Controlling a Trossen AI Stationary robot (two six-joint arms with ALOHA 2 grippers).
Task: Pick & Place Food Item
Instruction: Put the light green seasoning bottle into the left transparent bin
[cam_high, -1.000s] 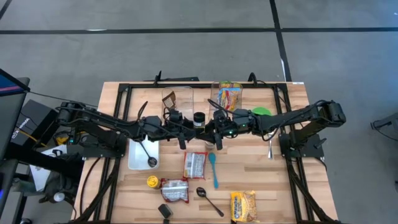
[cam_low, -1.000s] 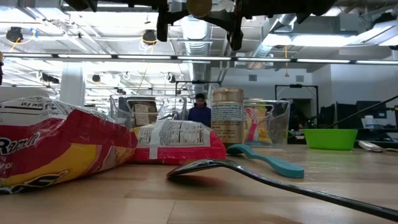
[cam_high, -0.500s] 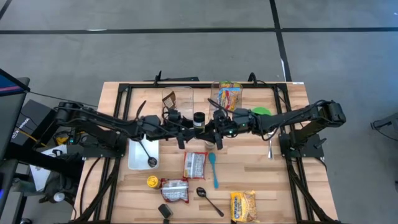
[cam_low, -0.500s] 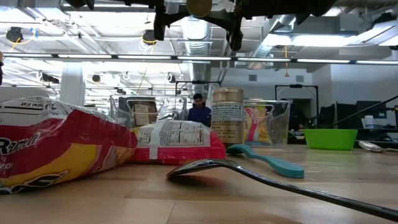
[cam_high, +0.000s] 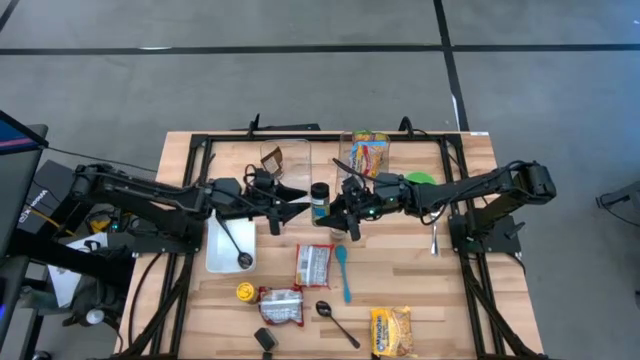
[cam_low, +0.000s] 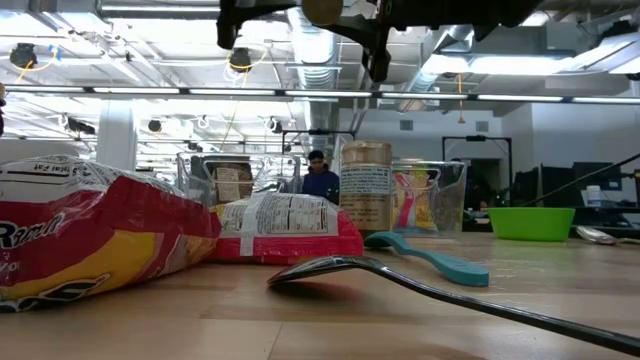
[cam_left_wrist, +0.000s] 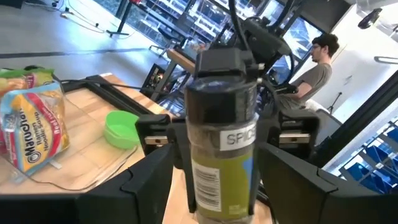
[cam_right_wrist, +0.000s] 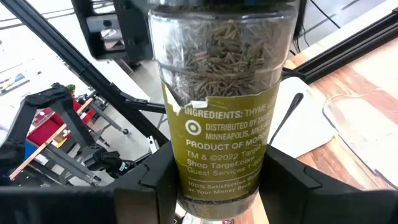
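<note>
Nearest the table's front edge lie a noodle pack (cam_high: 391, 331), a spoon (cam_high: 336, 322) and a red bag (cam_high: 313, 265), with a teal spoon (cam_high: 343, 271) beside the bag. Above mid-table the right gripper (cam_high: 338, 208) pinches the spice jar (cam_high: 320, 199), held upright in the air. The left gripper (cam_high: 290, 208) sits just beside the jar, fingers spread and off it. A white tray (cam_high: 214, 252) lies under the left arm. Farther back stand clear bins (cam_high: 300, 156) and a green bowl (cam_high: 422, 179).
</note>
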